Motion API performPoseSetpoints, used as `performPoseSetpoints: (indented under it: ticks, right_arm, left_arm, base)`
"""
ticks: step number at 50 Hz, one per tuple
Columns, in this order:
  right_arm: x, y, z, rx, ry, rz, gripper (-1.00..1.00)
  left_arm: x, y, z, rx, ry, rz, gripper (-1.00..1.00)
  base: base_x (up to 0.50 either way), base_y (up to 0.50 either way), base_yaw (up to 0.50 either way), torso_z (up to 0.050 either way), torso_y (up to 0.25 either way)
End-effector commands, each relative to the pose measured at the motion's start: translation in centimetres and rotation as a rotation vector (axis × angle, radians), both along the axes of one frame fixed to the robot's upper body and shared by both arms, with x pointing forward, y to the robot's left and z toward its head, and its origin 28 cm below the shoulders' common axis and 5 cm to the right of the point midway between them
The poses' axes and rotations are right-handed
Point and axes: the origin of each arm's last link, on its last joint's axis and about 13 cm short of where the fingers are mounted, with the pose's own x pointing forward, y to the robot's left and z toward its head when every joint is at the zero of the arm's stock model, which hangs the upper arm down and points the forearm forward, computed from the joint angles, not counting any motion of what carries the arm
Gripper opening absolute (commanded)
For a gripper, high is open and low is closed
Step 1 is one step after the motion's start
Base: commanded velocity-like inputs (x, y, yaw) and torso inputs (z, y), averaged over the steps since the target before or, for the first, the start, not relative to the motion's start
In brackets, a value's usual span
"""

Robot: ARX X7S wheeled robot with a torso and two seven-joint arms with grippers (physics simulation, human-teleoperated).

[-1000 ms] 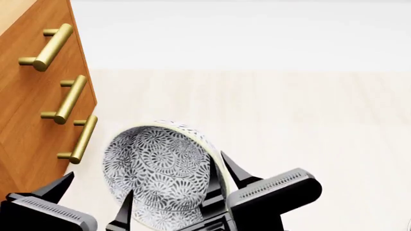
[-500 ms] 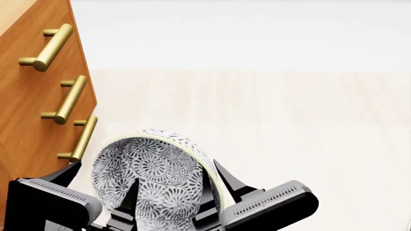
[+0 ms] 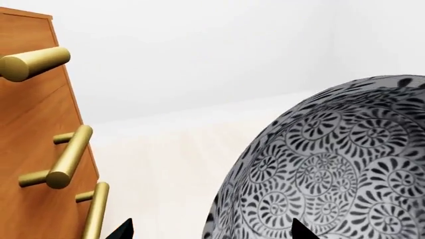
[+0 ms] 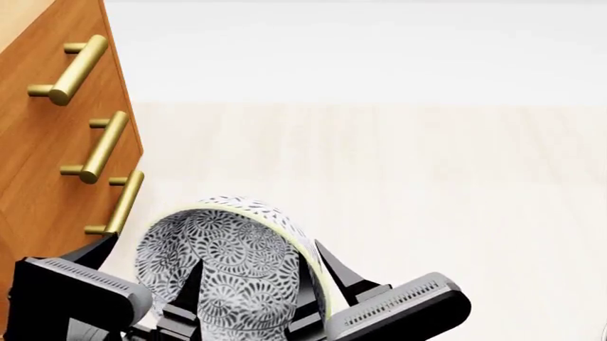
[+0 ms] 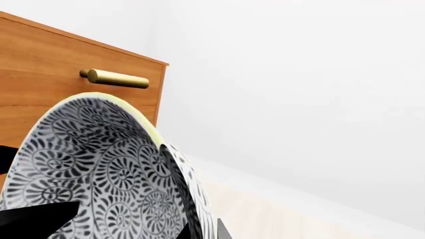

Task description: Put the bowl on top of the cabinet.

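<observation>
Gripping the bowl [image 4: 227, 263] by its pale rim, the right pincer [image 4: 308, 288] holds it tipped on edge, one finger inside, one outside. It hangs just beside the cabinet [image 4: 47, 149], below the lowest handle [image 4: 121, 206]. The left pincer [image 4: 152, 280] stands wide, one finger crossing the bowl's patterned inside.

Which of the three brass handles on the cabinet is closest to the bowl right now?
The lowest handle on the cabinet: in the head view its lower end sits just beside the bowl rim, while the middle and top handles lie farther up.

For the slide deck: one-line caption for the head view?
Right gripper pinches the tilted bowl at its rim beside the cabinet; left gripper alongside.
</observation>
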Motion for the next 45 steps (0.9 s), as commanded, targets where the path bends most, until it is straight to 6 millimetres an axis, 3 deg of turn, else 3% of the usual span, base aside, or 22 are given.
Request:
performPoseSetpoints:
  ticks: [1,12,13,45]
  right_arm:
    - [0.14,-0.07,0.29,-0.004,-0.024,-0.005,-1.0]
    - [0.11,-0.18,0.21,-0.001,-0.025,-0.008,-1.0]
    - [0.12,-0.19,0.2,0.0,-0.024,-0.009,-1.0]
    - [0.22,-0.26,0.04,0.005,-0.017,-0.024,-1.0]
  left_arm:
    - [0.09,0.14,-0.1,0.009,0.004,-0.005,1.0]
    - [0.17,-0.03,-0.41,0.019,0.002,-0.002,1.0]
    - [0.14,-0.01,-0.41,0.017,-0.007,0.026,-1.0]
    - [-0.39,-0.08,-0.34,0.071,-0.047,0.008,-1.0]
  base:
    - [0.0,0.0,0.0,0.0,0.0]
    - [0.0,0.0,0.0,0.0,0.0]
    - [0.0,0.0,0.0,0.0,0.0]
    - [0.0,0.0,0.0,0.0,0.0]
